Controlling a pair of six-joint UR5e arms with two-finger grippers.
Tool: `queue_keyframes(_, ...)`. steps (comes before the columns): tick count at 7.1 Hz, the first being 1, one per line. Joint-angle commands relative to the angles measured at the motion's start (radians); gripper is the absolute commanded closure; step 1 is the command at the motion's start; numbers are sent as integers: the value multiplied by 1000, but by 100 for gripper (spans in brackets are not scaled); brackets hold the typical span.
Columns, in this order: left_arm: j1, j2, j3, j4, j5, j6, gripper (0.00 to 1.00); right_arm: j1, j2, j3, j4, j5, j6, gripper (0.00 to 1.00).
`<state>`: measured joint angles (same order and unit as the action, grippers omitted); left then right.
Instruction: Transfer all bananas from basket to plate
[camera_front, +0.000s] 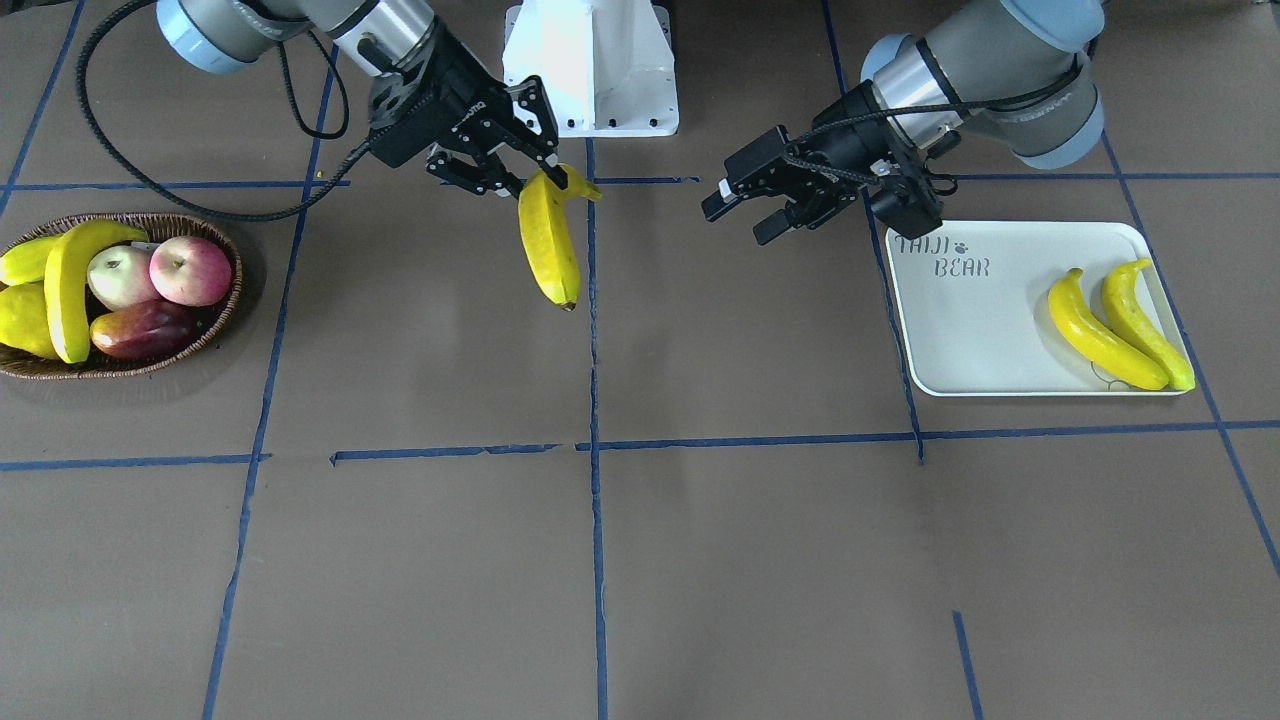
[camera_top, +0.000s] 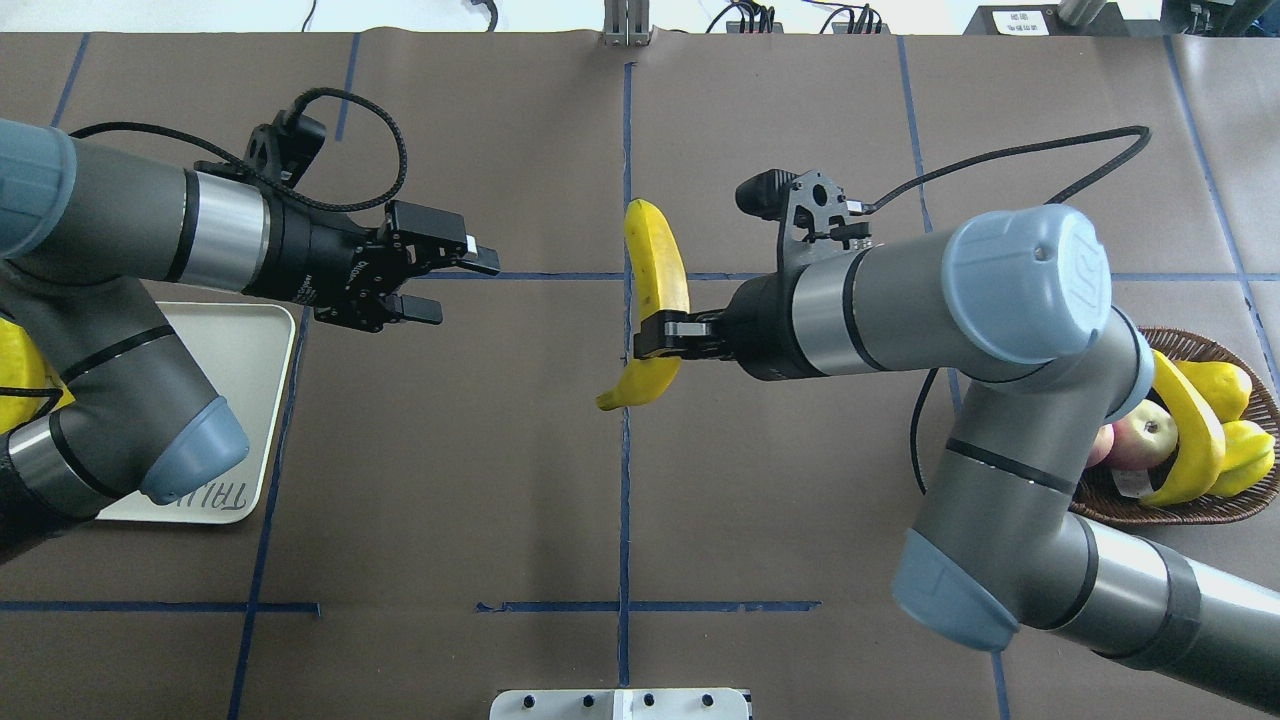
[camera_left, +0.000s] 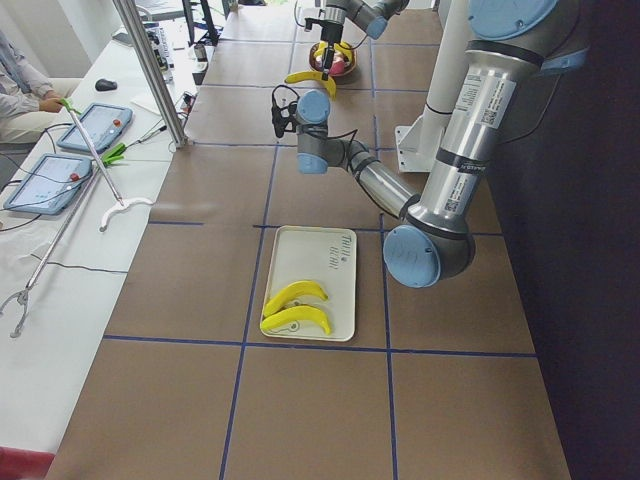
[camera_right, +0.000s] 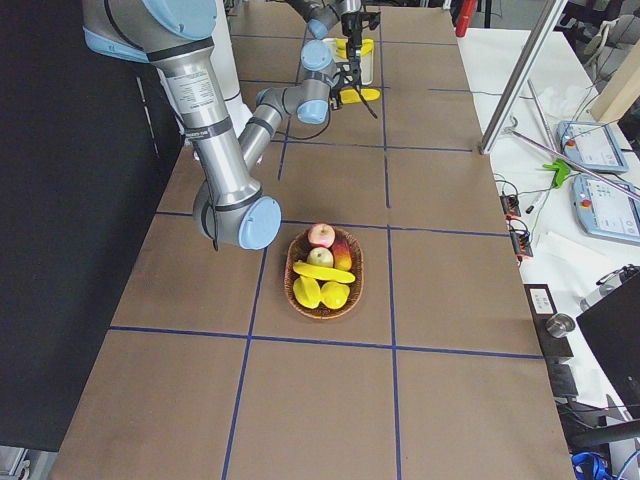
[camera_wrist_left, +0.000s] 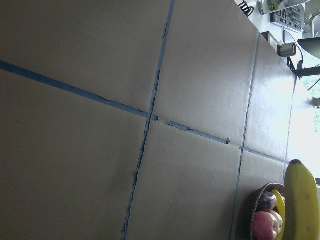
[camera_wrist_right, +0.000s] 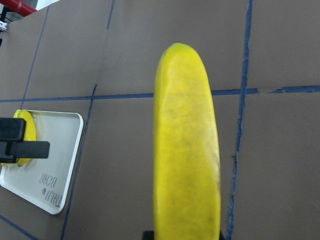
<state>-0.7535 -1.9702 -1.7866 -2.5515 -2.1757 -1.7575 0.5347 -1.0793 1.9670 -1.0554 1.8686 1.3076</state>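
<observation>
Overhead exterior shows it plainest: my right gripper has its jaws clamped on a banana near its stem end; the fruit lies along the centre tape line, mid-table, and seems to be held clear of the surface. My left gripper faces it with jaws parted and nothing between them, near the banana but apart from it.

I judge this the hand-over step; the banana goes from right to left before it goes to the plate. The next move calls for my left jaws to close in on the free, fat part of the fruit, well away from my right jaws; only once that grip holds should the right let go, or the banana may drop.

Further out, two bananas already lie side by side on the plate's far end, touching or nearly so. One more banana lies curved across the basket on my right, among two apples, a dark red fruit and some lumpy yellow fruit; so I reckon the task about half done.

The table is covered in brown paper, squared off with blue tape; my white base stands at its edge. Beside it is a second, white table with handheld control tablets and a slanted metal pole; a seated person's hand shows there.
</observation>
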Motion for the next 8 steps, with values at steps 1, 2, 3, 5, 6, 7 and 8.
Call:
queue_keyframes(1, 45, -50, 3, 5, 45, -40, 1, -57, 59, -28, -2, -71, 10, 100)
queue_keyframes(2, 74, -58, 3, 5, 77, -40, 1, -77, 68, -28, -3, -104, 16, 100)
queue_keyframes(3, 85, -61, 3, 7, 91, -40, 1, -103, 102, -57, -3, -142, 22, 100)
queue_keyframes(5, 92, -65, 12, 8, 91, -40, 1, -117, 130, -85, -5, -161, 41, 100)
queue_keyframes(6, 103, -65, 12, 8, 93, -39, 1, -122, 130, -85, -3, -161, 41, 99)
queue_keyframes(7, 111, -67, 19, 8, 109, -39, 8, -125, 131, -83, -3, -161, 42, 99)
queue_keyframes(8, 117, -73, 21, 10, 131, -40, 23, -128, 131, -83, -3, -161, 42, 99)
